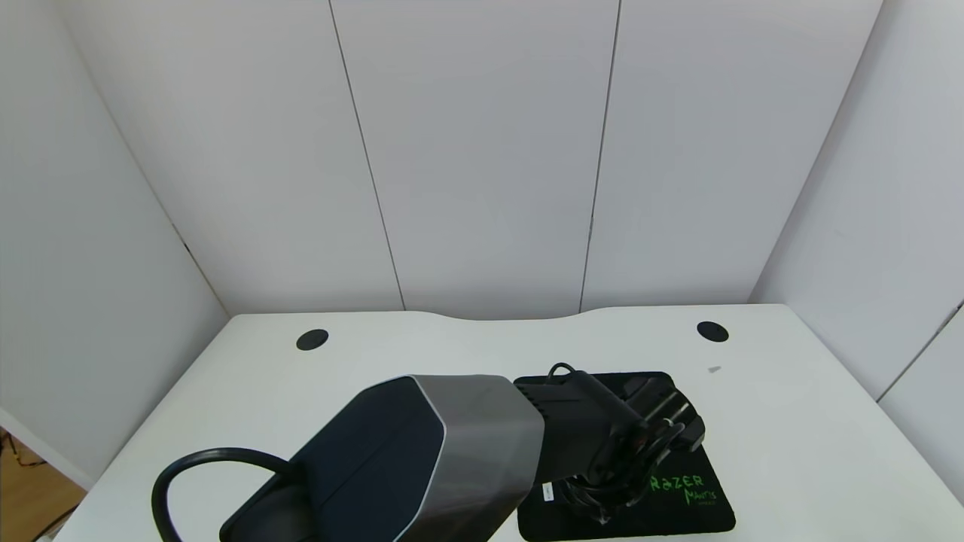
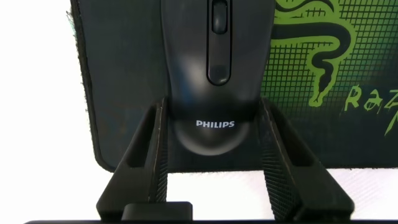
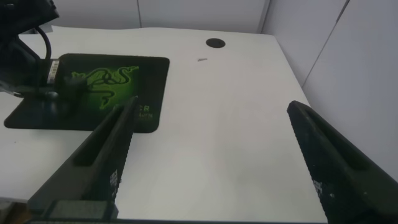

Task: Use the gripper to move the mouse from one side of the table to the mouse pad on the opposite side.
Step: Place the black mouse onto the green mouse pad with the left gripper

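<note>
The large white table (image 1: 791,452) with a curved back edge carries a round black cable hole (image 1: 312,339) at its left rear. The left arm, black with a grey segment (image 1: 482,444), reaches across from the left so that the left gripper (image 2: 214,134), a black robot hand with looping cables, sits over the black, roughly square soft mouse pad (image 1: 700,504) on the right half of the table. In the left wrist view, the small glossy black oval mouse (image 2: 214,74) with white "PHILIPS" lettering lies on the pad near one edge, between the two fingers (image 2: 148,146); the jaws stand narrowly apart at the mouse's flanks, and firm contact cannot be confirmed. A second cable hole (image 1: 712,331) lies at the right rear. The right gripper (image 3: 217,155) is held above bare table beside the pad, jaws spread wide and empty.
</note>
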